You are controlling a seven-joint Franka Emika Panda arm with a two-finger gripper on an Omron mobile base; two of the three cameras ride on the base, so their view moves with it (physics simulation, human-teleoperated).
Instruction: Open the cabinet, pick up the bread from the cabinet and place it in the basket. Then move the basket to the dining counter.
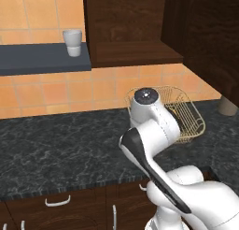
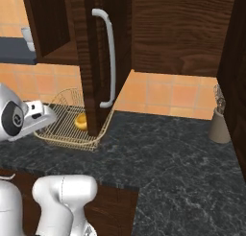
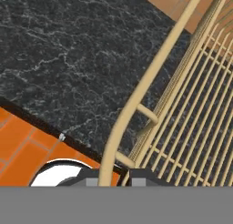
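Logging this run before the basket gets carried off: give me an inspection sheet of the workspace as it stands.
Surface: black marbled countertop, bare around the basket.
Job's things: cabinet door stands open, shelf bare; bread lies in the basket, which sits on the countertop by the wall.
Clutter: white cup on a dark shelf; beige holder at the right.
Grippers: gripper at the basket's rim, the rim wire between the jaws; whether it is clamped I cannot tell.
Cables: nothing seen.
Surroundings: orange tile wall, drawers below.
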